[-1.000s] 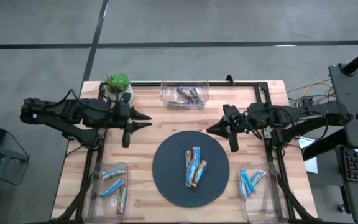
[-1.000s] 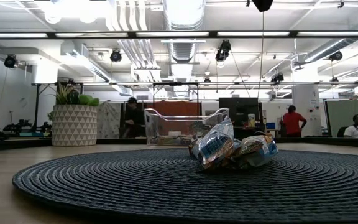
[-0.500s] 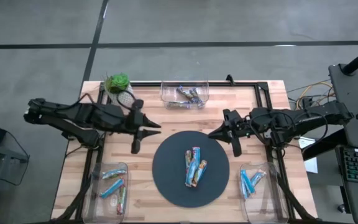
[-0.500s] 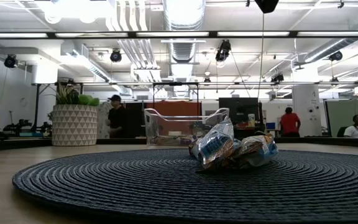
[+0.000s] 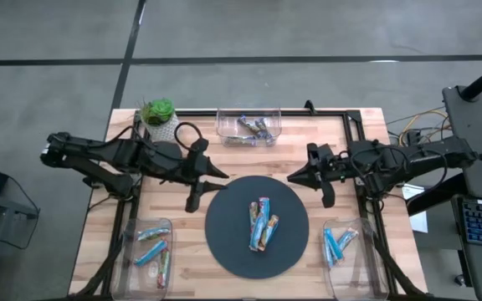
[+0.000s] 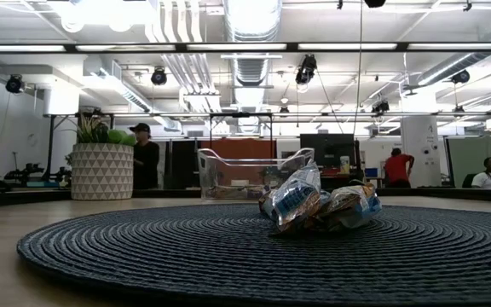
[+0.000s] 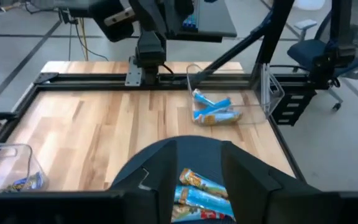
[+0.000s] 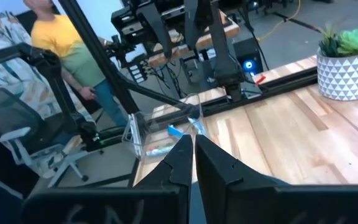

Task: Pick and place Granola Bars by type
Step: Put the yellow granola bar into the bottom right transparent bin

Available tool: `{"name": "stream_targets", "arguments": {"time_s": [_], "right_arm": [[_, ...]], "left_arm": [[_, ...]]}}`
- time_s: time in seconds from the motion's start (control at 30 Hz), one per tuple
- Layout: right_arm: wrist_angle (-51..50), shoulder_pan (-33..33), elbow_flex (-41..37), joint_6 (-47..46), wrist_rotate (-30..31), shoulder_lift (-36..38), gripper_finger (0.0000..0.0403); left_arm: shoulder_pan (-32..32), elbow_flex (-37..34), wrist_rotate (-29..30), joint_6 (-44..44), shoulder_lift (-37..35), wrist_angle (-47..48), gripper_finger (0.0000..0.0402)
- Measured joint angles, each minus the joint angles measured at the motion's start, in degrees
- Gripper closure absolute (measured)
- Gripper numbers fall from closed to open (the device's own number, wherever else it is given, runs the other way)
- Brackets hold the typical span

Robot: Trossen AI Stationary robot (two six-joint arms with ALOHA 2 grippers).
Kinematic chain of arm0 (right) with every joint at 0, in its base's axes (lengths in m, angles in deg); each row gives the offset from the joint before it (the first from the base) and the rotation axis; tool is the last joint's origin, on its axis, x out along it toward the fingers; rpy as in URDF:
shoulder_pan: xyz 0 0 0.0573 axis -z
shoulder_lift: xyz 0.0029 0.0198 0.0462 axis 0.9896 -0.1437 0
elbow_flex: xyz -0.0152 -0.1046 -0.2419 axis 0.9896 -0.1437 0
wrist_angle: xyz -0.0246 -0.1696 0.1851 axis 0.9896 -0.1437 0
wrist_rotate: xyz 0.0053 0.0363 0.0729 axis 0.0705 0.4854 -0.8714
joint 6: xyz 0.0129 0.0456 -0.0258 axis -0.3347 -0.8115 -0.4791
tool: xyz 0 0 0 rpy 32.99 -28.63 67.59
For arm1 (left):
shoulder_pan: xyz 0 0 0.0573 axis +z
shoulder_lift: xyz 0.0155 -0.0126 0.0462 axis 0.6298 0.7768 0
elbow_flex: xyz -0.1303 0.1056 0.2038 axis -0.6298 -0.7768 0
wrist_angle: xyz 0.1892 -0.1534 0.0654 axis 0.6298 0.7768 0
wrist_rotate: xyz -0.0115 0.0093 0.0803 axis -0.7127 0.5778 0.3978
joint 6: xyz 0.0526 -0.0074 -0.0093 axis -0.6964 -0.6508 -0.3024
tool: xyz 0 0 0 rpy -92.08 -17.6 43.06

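Left claw [image 5: 222, 175] hangs over the bench [image 5: 241, 163] at the round mat's [image 5: 224, 242] upper-left edge in the high view, fingers parted and empty. Right claw [image 5: 291, 176] sits near the mat's upper-right edge, fingers pressed together, holding nothing. Three or four granola bars [image 5: 261, 223] lie in a loose bundle at the mat's middle: flat oblong shiny wrappers, blue with orange-brown ends. More bars fill three clear bins: dark mixed wrappers in the far bin [image 5: 248, 127], blue and green-red ones in the near-left bin [image 5: 149, 251], bright blue ones in the near-right bin [image 5: 341, 247]. A potted plant [image 5: 158, 112] stands at the far-left corner.

Low view: the crinkled bars [image 6: 318, 205] rest in a heap on the woven mat [image 6: 186, 251], a clear bin [image 6: 250, 175] behind them and the plant pot [image 6: 102, 170] off to one side. People stand in the room beyond.

Left wrist view: the two dark fingers [image 7: 241, 177] stand apart, with the mat's bars [image 7: 197, 196] showing between them and a bin of blue bars [image 7: 216, 112] farther off.

Right wrist view: the fingers [image 8: 210, 158] meet tip to tip; a bin with blue bars [image 8: 173, 134] lies beyond, and a person in a yellow top stands behind the bench.
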Motion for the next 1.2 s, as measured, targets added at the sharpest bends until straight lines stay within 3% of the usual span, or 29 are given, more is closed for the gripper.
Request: {"name": "stream_targets", "arguments": {"time_s": [0.5,0.83,1.2], "right_arm": [[-6.4,0.0,0.0,-1.4,0.2,5.7,0.039],[-7.8,0.0,0.0,-1.2,0.4,9.8,0.039],[-10.0,0.0,0.0,-1.3,2.1,11.5,0.039]], "left_arm": [[0.1,9.5,2.1,-6.8,8.7,6.2,0.0186],[0.2,16.3,1.4,-13.3,15.6,14.2,0.0177],[0.2,16.5,2.3,-13.3,17.9,14.8,0.0177]]}}
